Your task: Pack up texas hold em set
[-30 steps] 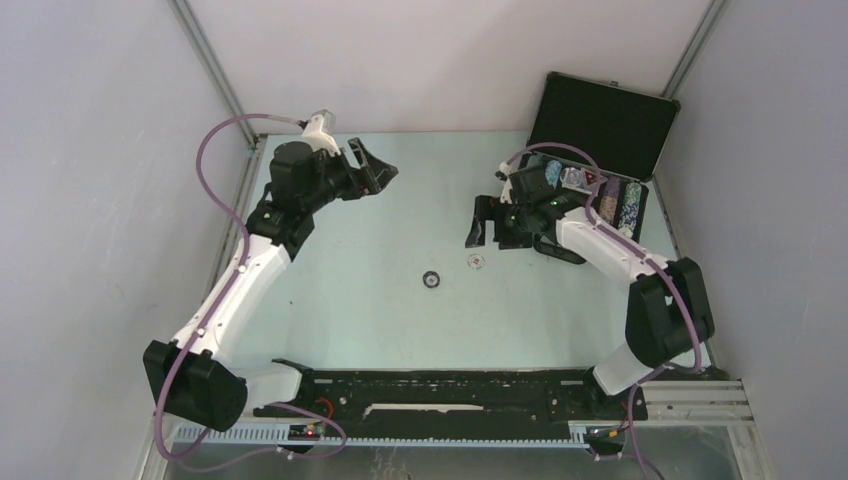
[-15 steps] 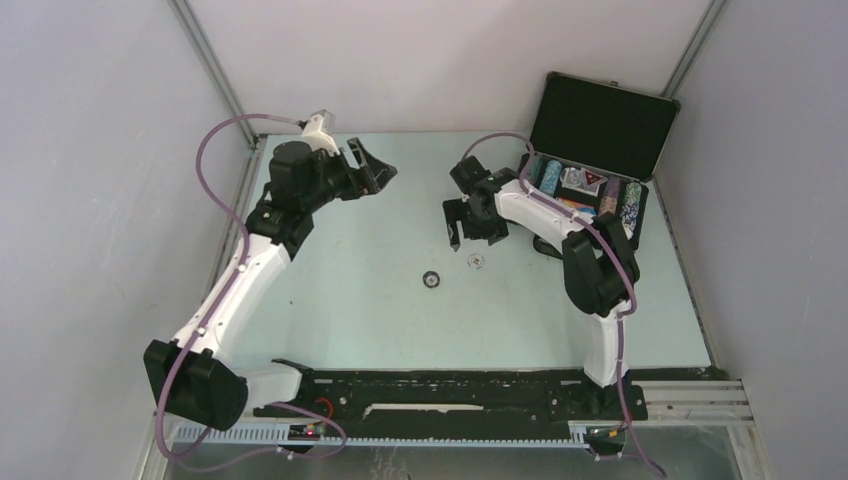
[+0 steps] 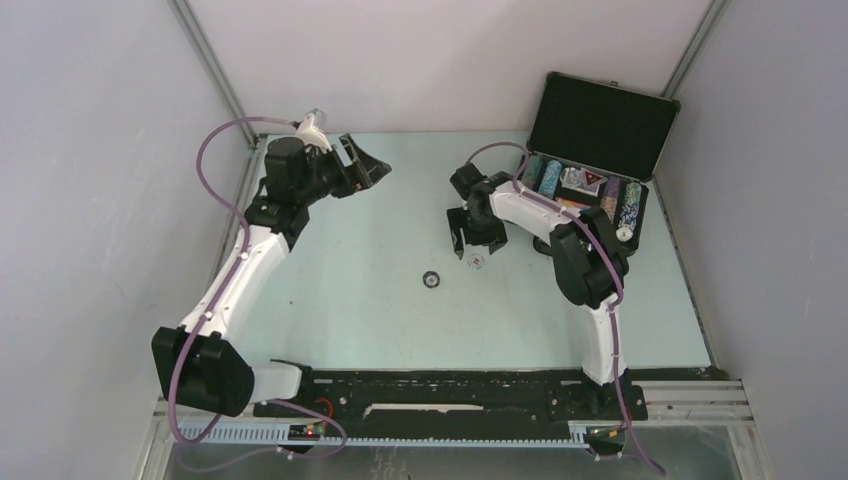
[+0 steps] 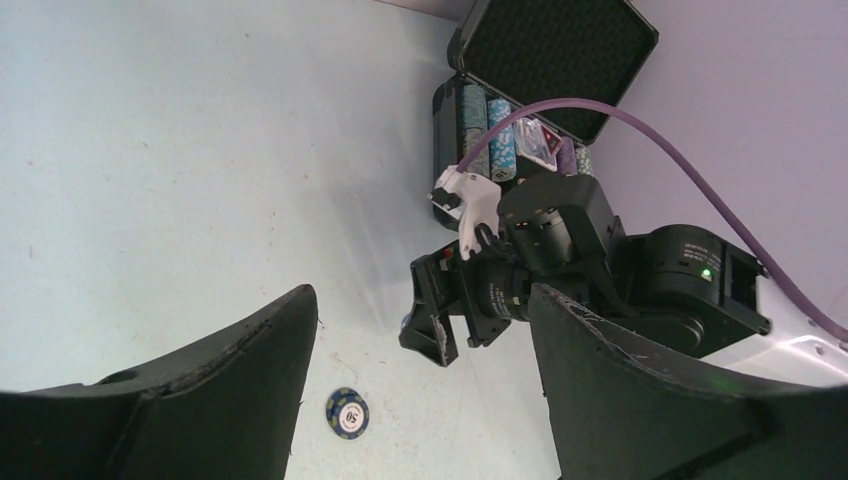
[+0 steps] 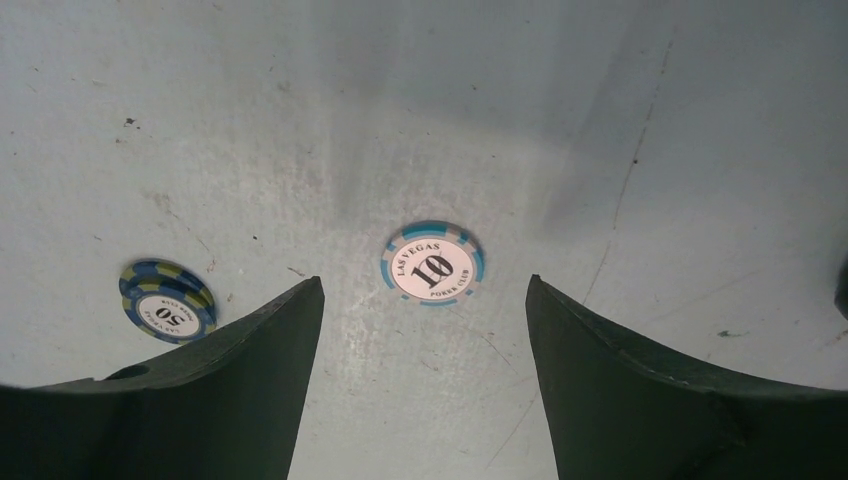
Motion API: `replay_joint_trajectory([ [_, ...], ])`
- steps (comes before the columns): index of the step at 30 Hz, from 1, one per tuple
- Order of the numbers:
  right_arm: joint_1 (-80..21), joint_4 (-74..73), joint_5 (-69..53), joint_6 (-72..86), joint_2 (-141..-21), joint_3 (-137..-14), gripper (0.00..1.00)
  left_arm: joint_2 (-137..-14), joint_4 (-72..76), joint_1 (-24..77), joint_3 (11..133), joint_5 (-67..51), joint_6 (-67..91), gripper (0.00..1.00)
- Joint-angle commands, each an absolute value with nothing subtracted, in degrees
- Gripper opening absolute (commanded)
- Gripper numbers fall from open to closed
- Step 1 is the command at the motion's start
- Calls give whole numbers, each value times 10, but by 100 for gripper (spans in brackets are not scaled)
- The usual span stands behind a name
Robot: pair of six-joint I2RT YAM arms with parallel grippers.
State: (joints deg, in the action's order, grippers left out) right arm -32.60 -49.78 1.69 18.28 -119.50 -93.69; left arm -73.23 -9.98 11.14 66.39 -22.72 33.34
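The black silver-trimmed case [image 3: 600, 125] stands open at the back right, with rows of chips [image 3: 625, 205] and cards inside; the left wrist view shows the case [image 4: 560, 50] too. Three chips lie loose on the table: a white and light-blue "10" chip [image 5: 433, 265] [image 3: 477, 263] and two stacked dark blue and yellow "50" chips [image 5: 167, 301] [image 3: 431, 279] [image 4: 347, 411]. My right gripper [image 3: 470, 238] [image 5: 424, 285] hangs open just above the "10" chip, which lies a little ahead of its fingertips. My left gripper [image 3: 365, 172] [image 4: 420, 292] is open and empty, raised at the back left and facing the right arm.
Metal frame rails [image 3: 215, 70] run up both back corners, and grey walls close in the sides. The black base bar [image 3: 450, 390] lies along the near edge. A purple cable [image 4: 650, 140] loops over the right wrist.
My right arm swung left from the case and came down over the "10" chip, its jaws narrowing slightly. The left gripper drifted a little to the left.
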Motion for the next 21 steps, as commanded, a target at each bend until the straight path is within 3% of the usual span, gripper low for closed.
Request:
replay_joint_trajectory([
  [1, -337, -478, 13, 195, -1211, -932, 82, -738, -70, 106, 689, -257, 351, 83],
  [11, -336, -454, 26, 197, -1212, -905, 77, -742, -67, 105, 688, -261, 352, 83],
  [21, -335, -441, 26, 197, -1220, -896, 62, -745, -66, 106, 689, -263, 351, 83],
])
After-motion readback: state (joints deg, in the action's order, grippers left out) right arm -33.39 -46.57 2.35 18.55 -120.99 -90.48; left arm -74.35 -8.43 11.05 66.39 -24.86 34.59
